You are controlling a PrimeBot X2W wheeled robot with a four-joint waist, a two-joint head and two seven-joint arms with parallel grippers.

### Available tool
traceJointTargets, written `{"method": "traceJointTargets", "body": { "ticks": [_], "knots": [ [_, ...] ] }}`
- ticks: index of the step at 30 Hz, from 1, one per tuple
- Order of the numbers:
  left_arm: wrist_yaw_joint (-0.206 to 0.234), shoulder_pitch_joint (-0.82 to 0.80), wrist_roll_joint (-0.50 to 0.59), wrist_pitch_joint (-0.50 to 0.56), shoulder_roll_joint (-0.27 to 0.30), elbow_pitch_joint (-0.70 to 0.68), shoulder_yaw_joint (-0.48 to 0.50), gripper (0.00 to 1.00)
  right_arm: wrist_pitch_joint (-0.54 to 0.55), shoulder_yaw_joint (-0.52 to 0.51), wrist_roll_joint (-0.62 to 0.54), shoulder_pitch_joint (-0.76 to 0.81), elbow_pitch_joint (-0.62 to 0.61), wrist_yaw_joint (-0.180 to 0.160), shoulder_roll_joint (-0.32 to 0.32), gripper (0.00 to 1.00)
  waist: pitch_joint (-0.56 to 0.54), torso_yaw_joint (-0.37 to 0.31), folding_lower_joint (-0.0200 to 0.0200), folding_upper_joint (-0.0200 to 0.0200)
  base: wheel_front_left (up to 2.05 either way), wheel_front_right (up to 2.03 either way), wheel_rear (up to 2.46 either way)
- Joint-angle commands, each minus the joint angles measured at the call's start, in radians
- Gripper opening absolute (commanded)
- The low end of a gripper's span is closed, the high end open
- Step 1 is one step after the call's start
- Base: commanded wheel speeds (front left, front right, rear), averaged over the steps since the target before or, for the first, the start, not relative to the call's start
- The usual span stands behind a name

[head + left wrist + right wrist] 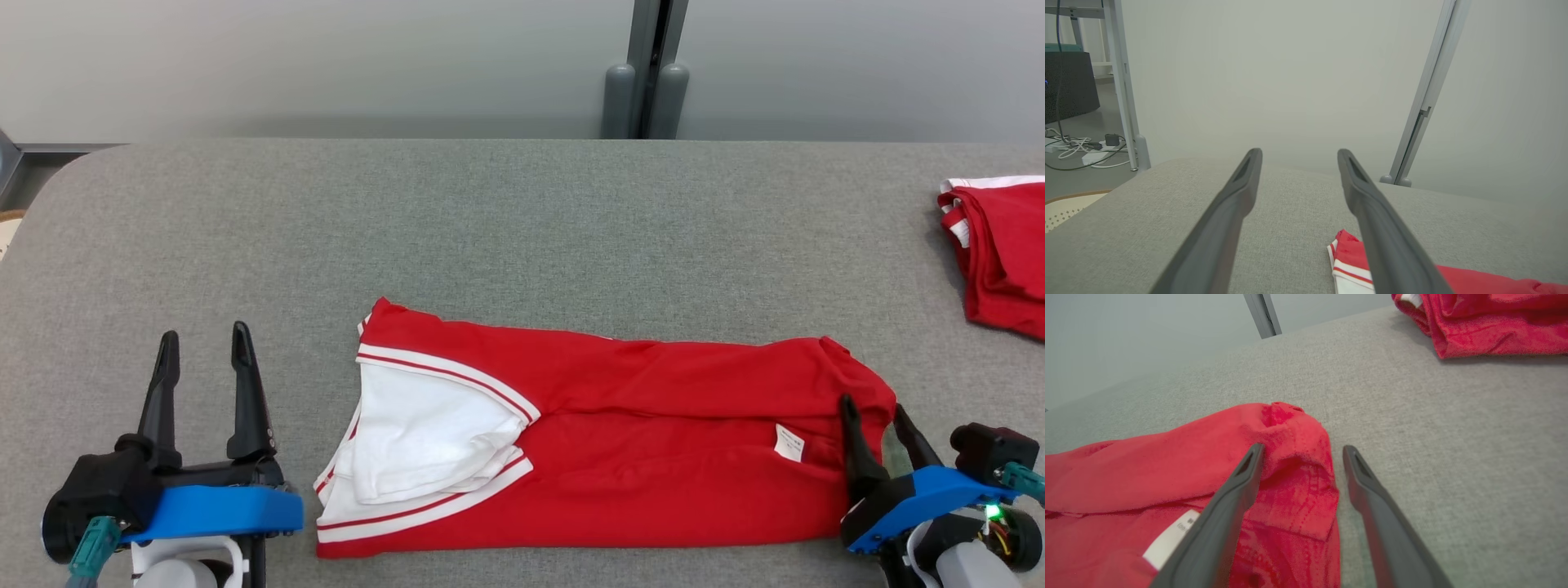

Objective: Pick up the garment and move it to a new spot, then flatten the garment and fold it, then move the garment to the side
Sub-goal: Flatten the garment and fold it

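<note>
On the desk (522, 212) the red shirt (653, 457) lies folded lengthwise, left fingers (245, 384) wide and empty beside its left end, right fingers (853, 441) wide astride its right edge; folding looks half done, next needs gripping that edge.

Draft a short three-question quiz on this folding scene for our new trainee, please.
1. True or false: the left gripper and the right gripper both stand open.
2. Where does the second red garment lie? A) at the far right of the grey table B) beside the left gripper C) on the floor
3. Fill in: the white label on the long red garment lies near the ____ gripper.
Key: 1 true; 2 A; 3 right.
</note>
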Motion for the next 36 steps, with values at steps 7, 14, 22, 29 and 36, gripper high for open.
{"method": "traceJointTargets", "body": {
  "ticks": [7, 14, 22, 29, 36],
  "knots": [
    [-0.048, 0.023, 0.089, -0.004, -0.063, 0.023, 0.111, 1.00, 0.017, 0.036, 0.025, -0.019, 0.095, 0.000, 0.021, 1.00, 0.001, 0.000, 0.0000, 0.0000, 0.00, 0.00, 0.00],
    [-0.076, 0.020, 0.141, -0.004, -0.090, 0.044, 0.170, 1.00, 0.006, 0.080, 0.055, -0.031, 0.114, 0.000, 0.030, 0.00, 0.000, -0.009, 0.0000, 0.0000, 0.00, 0.00, 0.00],
    [-0.092, 0.018, 0.174, -0.004, -0.102, 0.052, 0.198, 1.00, -0.022, 0.025, 0.087, -0.057, 0.094, 0.000, -0.048, 0.00, -0.004, -0.021, 0.0000, 0.0000, 0.00, 0.00, 0.00],
    [-0.099, 0.020, 0.190, -0.004, -0.104, 0.057, 0.209, 1.00, -0.028, -0.063, 0.079, -0.070, 0.062, 0.000, -0.151, 0.00, -0.006, -0.034, 0.0000, 0.0000, 0.00, 0.00, 0.00],
    [-0.093, 0.016, 0.179, -0.004, -0.104, 0.067, 0.200, 1.00, -0.028, -0.080, 0.050, -0.057, -0.033, 0.000, -0.152, 0.00, -0.008, -0.045, 0.0000, 0.0000, 0.00, 0.00, 0.00]
  ]
}}
